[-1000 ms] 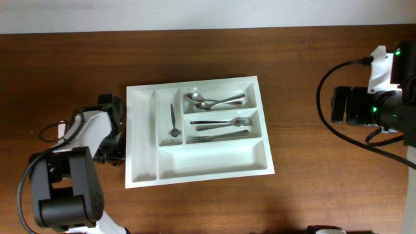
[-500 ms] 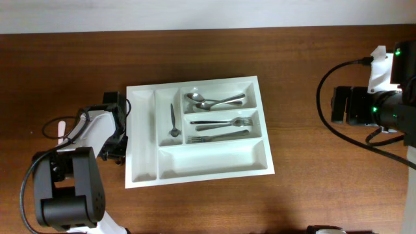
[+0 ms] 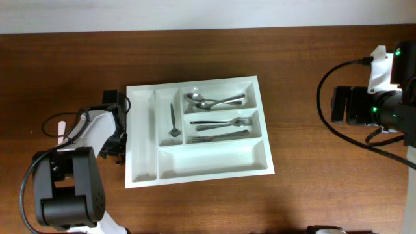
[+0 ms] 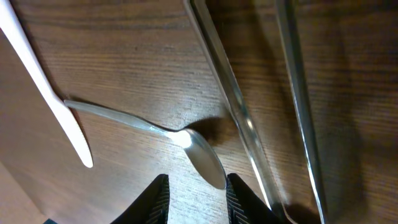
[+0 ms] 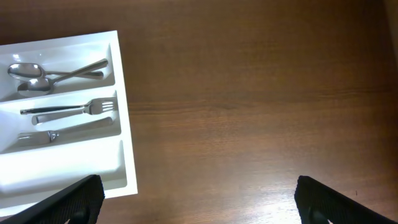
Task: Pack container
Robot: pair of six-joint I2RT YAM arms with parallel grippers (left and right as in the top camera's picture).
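Lining up on a loose spoon (image 4: pixel 202 160)
The left fingers (image 4: pixel 158 199) (narrowly parted, gripping nothing) are hovering over it on the counter (image 4: pixel 124 56), having just shifted alongside the container (image 3: pixel 214 161) sitting mid-counter, probably readying the next pickup; the right fingers (image 5: pixel 68 199) are idling wide, far off.

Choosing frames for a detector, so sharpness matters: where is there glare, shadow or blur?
Overhead: evenly lit, sharp; the container bright white, its rims readable. Left wrist: glint on the neck of the spoon, dark shadow beside its bowl, fingertips of the left hand dark and soft. Right wrist: the table crisp, fingertips of the right hand blurred in the bottom corners.
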